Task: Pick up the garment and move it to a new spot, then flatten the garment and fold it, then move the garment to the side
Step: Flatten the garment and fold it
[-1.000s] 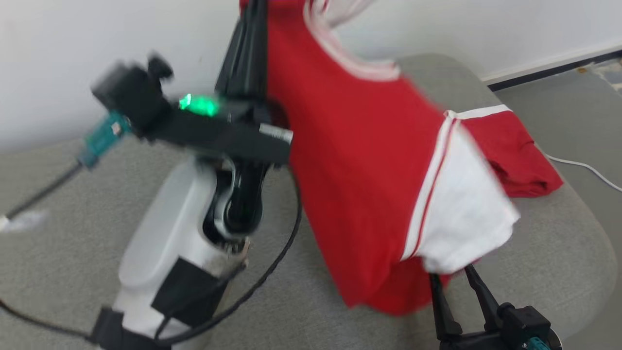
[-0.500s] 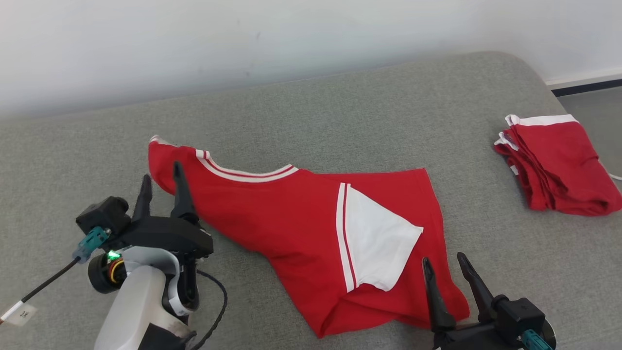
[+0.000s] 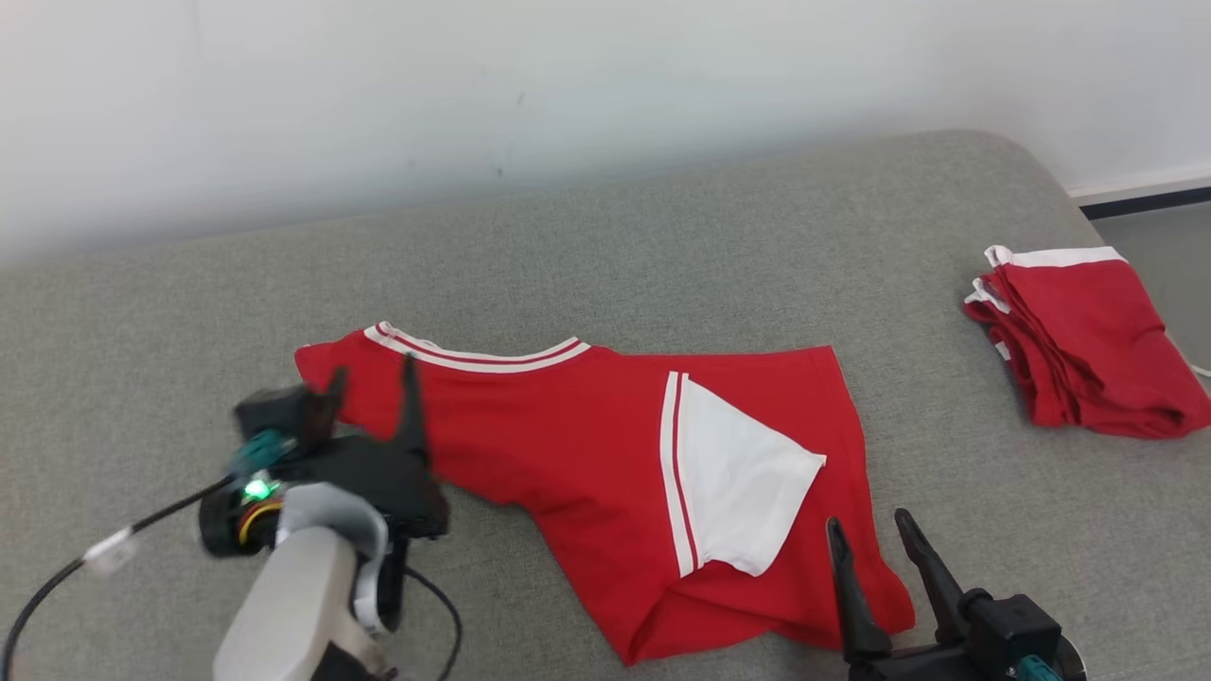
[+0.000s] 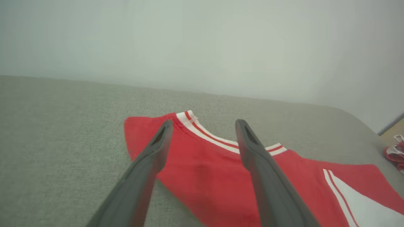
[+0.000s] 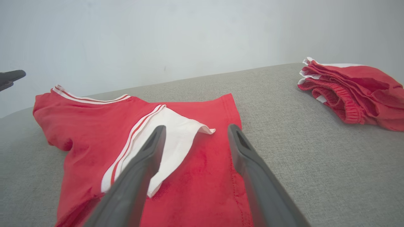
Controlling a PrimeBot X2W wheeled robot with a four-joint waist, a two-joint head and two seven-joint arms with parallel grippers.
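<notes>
flat now, red garment [image 3: 587, 454], grey couch [image 3: 662, 246]

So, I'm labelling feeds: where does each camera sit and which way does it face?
Head view: on the head, facing down at the red shirt on the grey cushion; left fingers lower left, right fingers lower right.
Left wrist view: on that wrist, along the left fingers toward the collar.
Right wrist view: on that wrist, along the right fingers over the white sleeve.
Head and right wrist share the folded pile.

The red garment [image 3: 577, 454], with one white sleeve and a white-striped collar, lay spread but wrinkled on the grey cushion [image 3: 662, 246].
</notes>
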